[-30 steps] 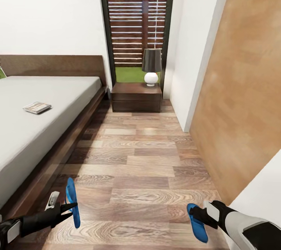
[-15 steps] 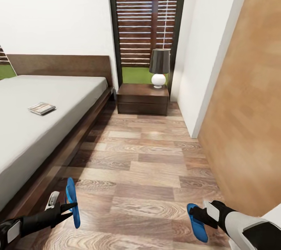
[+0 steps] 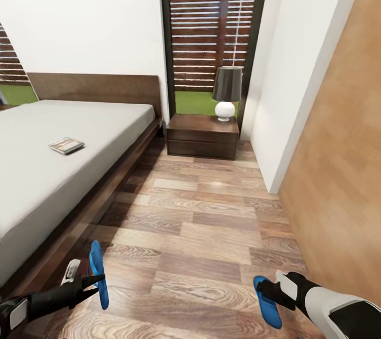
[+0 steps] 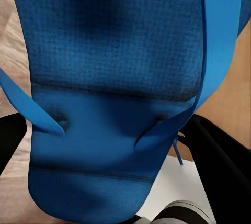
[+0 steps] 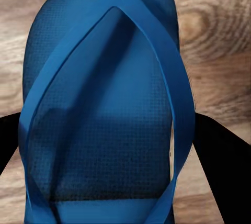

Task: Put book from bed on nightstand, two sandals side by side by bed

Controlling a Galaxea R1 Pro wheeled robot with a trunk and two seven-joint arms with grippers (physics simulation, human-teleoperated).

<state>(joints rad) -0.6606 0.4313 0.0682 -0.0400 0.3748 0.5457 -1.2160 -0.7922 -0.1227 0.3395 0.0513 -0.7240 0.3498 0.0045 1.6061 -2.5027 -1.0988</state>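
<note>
You hold one sandal in each arm. The left gripper (image 3: 95,279) has its jaws closed on the left sandal (image 3: 98,274), carried on edge above the floor (image 3: 211,222) close to the bed (image 3: 58,170) frame. In the left wrist view that sandal (image 4: 115,93) sits between the dark fingers (image 4: 219,166), sole and straps facing the camera. The right gripper (image 3: 269,290) has its jaws closed on the right sandal (image 3: 266,302), held low over the planks near the wooden wall panel (image 3: 338,159). The right wrist view shows this sandal (image 5: 102,114) between the fingers (image 5: 219,150), though the contact points themselves are hidden by the sole, so the firmness of that grip is an inference.

Status of the task: neither part is complete. Both sandals are picked up but not yet set down; they are well apart, one at each side of the aisle. The book (image 3: 66,145) lies flat on the mattress, toward the headboard end, untouched. The nightstand (image 3: 202,135) stands ahead under the window, beside the bed, with a lamp (image 3: 226,93) at its right rear and free surface on its left.

Remaining: place the pair side by side next to the bed, then free a gripper and transfer the book to the nightstand.
</note>
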